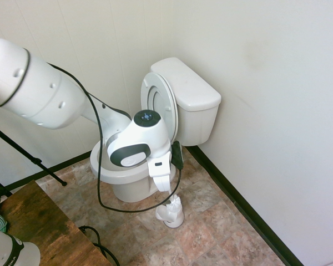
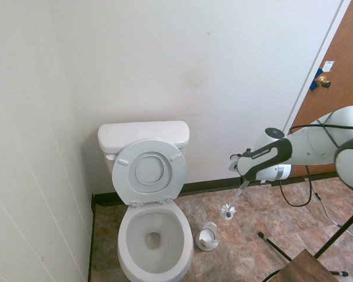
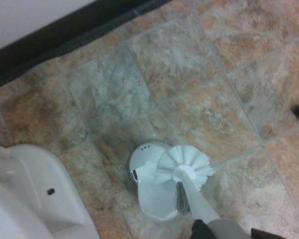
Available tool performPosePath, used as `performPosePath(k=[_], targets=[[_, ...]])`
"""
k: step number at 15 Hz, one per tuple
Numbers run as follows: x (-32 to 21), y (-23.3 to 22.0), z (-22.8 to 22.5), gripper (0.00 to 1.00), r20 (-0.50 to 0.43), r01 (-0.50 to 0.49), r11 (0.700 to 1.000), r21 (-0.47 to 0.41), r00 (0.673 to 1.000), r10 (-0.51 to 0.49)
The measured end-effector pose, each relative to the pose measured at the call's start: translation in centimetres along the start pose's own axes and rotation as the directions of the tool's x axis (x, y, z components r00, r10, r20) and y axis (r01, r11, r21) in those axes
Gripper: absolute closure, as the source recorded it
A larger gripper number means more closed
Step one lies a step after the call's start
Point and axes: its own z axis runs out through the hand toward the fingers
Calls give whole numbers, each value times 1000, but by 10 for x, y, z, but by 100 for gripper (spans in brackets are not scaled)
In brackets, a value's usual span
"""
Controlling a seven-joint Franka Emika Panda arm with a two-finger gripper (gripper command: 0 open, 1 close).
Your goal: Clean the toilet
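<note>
The toilet [image 2: 153,223] sits against the back wall, lid up, bowl partly hidden by the arm in one view. The gripper [image 2: 245,181] pinches the toilet brush [image 2: 227,210] above the floor, near its holder [image 2: 207,237]; fingertips hard to see.

The floor [image 2: 265,217] is laid with mottled brown and grey stone-look tiles and is bordered by a dark baseboard [image 2: 212,187] along the white walls. The large white glossy ceramic toilet [image 2: 155,235] is stood on it by its pedestal in the corner. Just beside the bowl, a small white plastic brush holder [image 2: 207,237] is set on the tiles.
</note>
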Motion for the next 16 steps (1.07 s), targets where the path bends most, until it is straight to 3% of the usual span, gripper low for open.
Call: performPosePath(k=[7, 12, 16], targets=[[-97, -32, -102, 100, -9, 158, 987, -41, 987, -159], [-124, -48, -121, 100, -18, 203, 979, 25, 979, -203], [-209, -52, -137, 100, -11, 307, 950, 53, 952, -307]])
